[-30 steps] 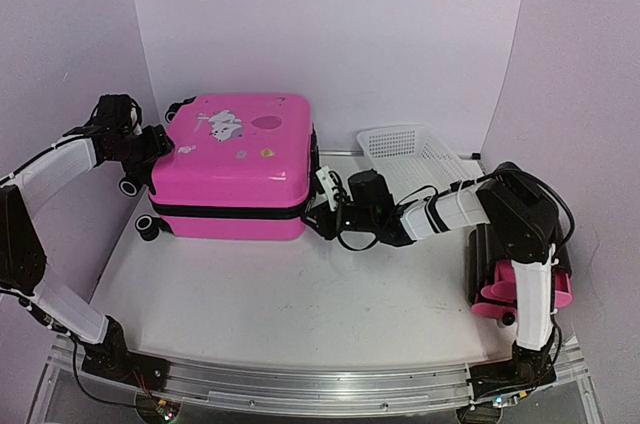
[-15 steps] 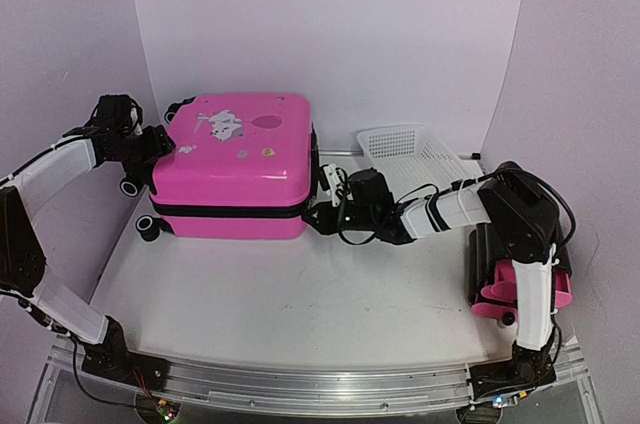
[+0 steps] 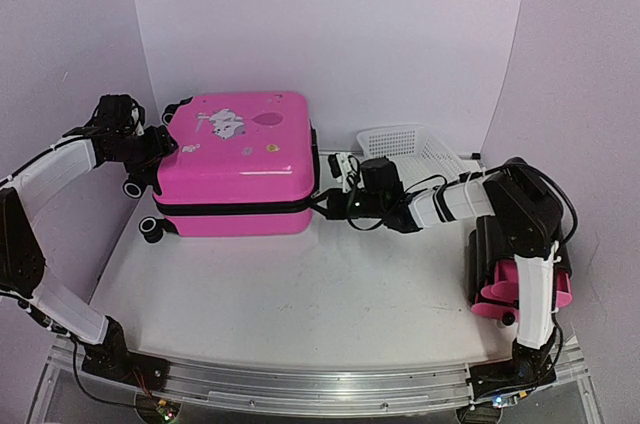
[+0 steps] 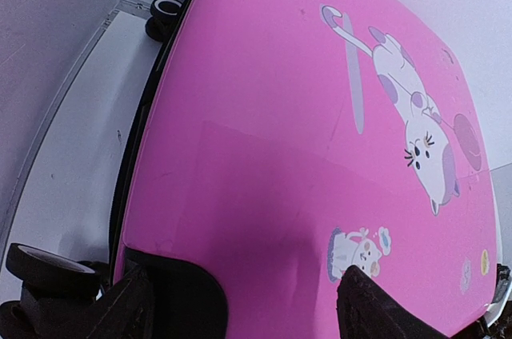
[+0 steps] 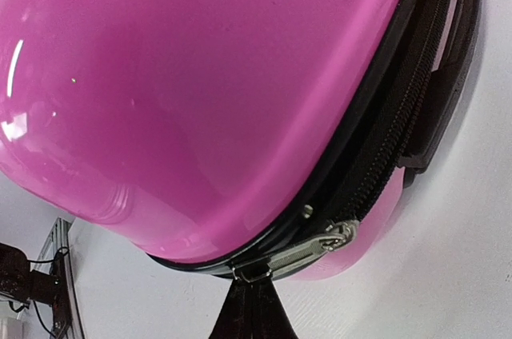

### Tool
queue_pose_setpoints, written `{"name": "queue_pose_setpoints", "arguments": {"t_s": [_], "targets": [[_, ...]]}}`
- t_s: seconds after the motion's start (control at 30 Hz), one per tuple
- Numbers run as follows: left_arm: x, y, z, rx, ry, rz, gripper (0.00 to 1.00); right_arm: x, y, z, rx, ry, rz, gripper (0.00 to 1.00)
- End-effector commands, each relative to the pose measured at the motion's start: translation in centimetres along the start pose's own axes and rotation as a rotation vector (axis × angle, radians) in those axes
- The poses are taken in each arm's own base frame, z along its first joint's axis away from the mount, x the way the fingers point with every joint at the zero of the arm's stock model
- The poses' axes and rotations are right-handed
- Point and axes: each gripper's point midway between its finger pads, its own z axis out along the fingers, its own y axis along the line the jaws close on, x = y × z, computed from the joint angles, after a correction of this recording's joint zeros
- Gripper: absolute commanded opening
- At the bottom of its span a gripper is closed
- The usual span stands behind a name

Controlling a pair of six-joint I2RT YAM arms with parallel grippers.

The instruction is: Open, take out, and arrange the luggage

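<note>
We count one luggage (image 3: 235, 169), one white mesh basket (image 3: 400, 131) and one black cabinet (image 3: 482, 254) with pink drawers, all on one surface (image 3: 300, 294). There are two arms, the left arm (image 3: 50, 169) and the right arm (image 3: 535, 284), and two grippers, the left gripper (image 3: 165, 141) and the right gripper (image 3: 325, 202). On the lid we make out one large cat sticker (image 4: 416, 127) and three small stickers (image 4: 356, 249). Three luggage wheels (image 3: 131, 187) show in the top view, and one zipper pull (image 5: 300, 253) in the right wrist view.
</note>
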Motion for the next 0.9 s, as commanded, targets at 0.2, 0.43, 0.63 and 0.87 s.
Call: {"name": "queue_pose_setpoints", "arguments": {"t_s": [0.2,0.43,0.63,0.87], "targets": [[7.9,0.7,0.8,-0.008,0.292,-0.056,0.79,-1.7,-2.5,-6.0,0.374,0.068,-0.071,0.45],[8.1,0.9,1.2,-0.017,0.301,-0.056,0.79,-1.7,-1.6,-4.9,0.308,0.114,-0.231,0.55],[7.9,0.8,1.0,-0.018,0.291,-0.053,0.79,-4.1,-1.1,-3.1,0.314,0.020,-0.344,0.51],[7.9,0.8,1.0,-0.016,0.292,-0.048,0.80,-3.5,-1.4,-0.9,0.381,-0.035,-0.356,0.50]]}}
